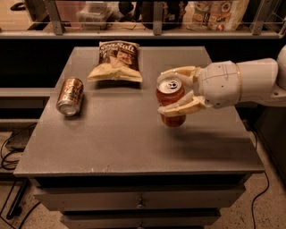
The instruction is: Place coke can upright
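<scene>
The red coke can (170, 102) stands nearly upright at the middle right of the grey table (120, 143), its silver top facing up and its base at or just above the surface. My gripper (169, 92) reaches in from the right and its two cream fingers (182, 108) are opening around the can's upper half, one finger behind it and one in front.
A gold-brown can (70, 95) lies on its side at the table's left. A chip bag (116, 61) lies at the back centre. A shelf with packages (214, 13) runs behind the table. Drawers (138, 199) sit below the front edge.
</scene>
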Tool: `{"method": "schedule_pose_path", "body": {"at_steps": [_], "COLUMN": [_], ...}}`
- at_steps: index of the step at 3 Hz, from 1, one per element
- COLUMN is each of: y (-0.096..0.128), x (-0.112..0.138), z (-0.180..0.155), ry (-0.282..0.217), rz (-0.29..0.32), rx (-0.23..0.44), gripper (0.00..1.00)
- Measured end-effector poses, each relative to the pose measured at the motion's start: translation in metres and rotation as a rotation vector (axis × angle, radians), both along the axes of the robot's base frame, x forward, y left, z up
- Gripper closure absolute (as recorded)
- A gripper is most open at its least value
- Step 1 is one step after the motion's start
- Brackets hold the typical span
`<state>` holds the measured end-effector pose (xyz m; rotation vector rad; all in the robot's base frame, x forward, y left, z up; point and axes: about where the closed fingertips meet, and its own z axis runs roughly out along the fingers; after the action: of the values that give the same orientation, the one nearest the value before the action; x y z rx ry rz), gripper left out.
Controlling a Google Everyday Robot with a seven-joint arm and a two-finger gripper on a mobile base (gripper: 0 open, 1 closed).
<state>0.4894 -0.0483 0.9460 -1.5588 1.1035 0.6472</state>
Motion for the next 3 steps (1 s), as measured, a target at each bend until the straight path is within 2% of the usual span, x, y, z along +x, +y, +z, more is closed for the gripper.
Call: {"method": "schedule_pose_path", "body": {"at_steps": [1,2,3], "y": [-0.006,-0.011,-0.011], "x": [0.002,0.003,-0.002], "z": [-0.012,-0.022,-0.031], "ry": [-0.004,0.004,0.020], "rz": [-0.001,-0.013,-0.028], "rx": [0.096,0.158,0.191], "gripper": [0.36,0.13,0.00]}}
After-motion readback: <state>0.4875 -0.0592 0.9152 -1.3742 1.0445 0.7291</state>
